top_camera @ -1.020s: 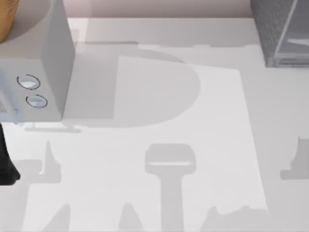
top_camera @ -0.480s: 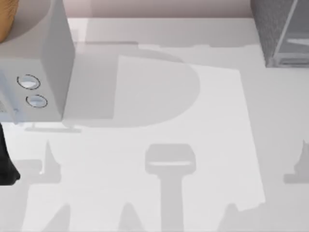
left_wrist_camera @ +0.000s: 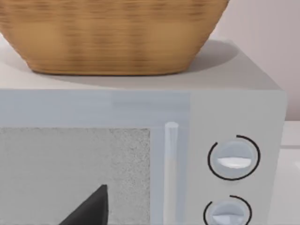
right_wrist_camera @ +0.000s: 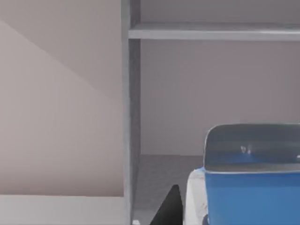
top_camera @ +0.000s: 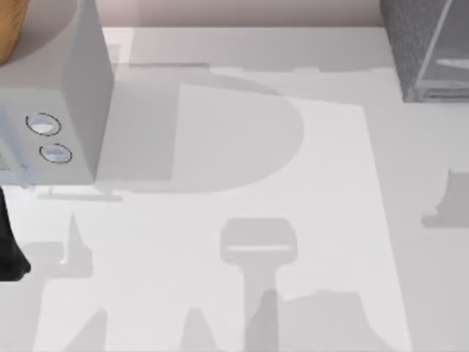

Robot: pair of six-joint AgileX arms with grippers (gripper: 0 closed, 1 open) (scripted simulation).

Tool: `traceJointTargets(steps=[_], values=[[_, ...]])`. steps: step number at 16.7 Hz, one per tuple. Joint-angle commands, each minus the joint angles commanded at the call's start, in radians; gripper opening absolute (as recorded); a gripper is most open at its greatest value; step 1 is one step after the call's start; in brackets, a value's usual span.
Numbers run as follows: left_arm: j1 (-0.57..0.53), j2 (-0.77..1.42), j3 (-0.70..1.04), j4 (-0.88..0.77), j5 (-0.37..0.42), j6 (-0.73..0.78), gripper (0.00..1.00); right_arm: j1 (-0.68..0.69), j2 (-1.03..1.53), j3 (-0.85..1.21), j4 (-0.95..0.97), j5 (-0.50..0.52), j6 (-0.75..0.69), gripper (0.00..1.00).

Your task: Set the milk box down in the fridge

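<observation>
The milk box [right_wrist_camera: 253, 187] looms close in the right wrist view, showing its blue upper part and grey top fold. My right gripper [right_wrist_camera: 234, 220] is shut on it, with one dark finger [right_wrist_camera: 169, 208] against its white side. Behind the carton lies the fridge's open inside [right_wrist_camera: 201, 93], with a pale upright frame edge and a shelf higher up. From above, the fridge [top_camera: 429, 44] is at the table's far right corner, dark grey and speckled with a glassy panel. My left arm [top_camera: 9, 253] is parked at the left edge, its gripper [left_wrist_camera: 89, 208] facing the microwave door.
A light grey microwave [top_camera: 51, 95] with two round dials [left_wrist_camera: 233, 158] fills the far left, and a wicker basket [left_wrist_camera: 112, 33] sits on top of it. The white table [top_camera: 242, 161] between microwave and fridge carries only shadows.
The right arm's shadow at the table's right edge has slid toward the far side, nearer the fridge, and a new shadow has spread along the near edge. The left arm has not moved.
</observation>
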Motion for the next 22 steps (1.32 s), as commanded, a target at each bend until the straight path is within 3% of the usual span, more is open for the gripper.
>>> traceJointTargets(steps=[13, 17, 22], values=[[0.0, 0.0, 0.0, 0.0, 0.0, 0.0, 1.0, -0.179, 1.447, 0.594, 0.729, -0.149, 0.008, 0.0], [0.0, 0.0, 0.0, 0.0, 0.0, 0.0, 1.0, -0.208, 1.655, 0.694, 0.852, -0.176, 0.01, 0.0], [0.0, 0.0, 0.0, 0.0, 0.0, 0.0, 1.0, -0.214, 1.699, 0.717, 0.879, -0.182, 0.01, 0.0]])
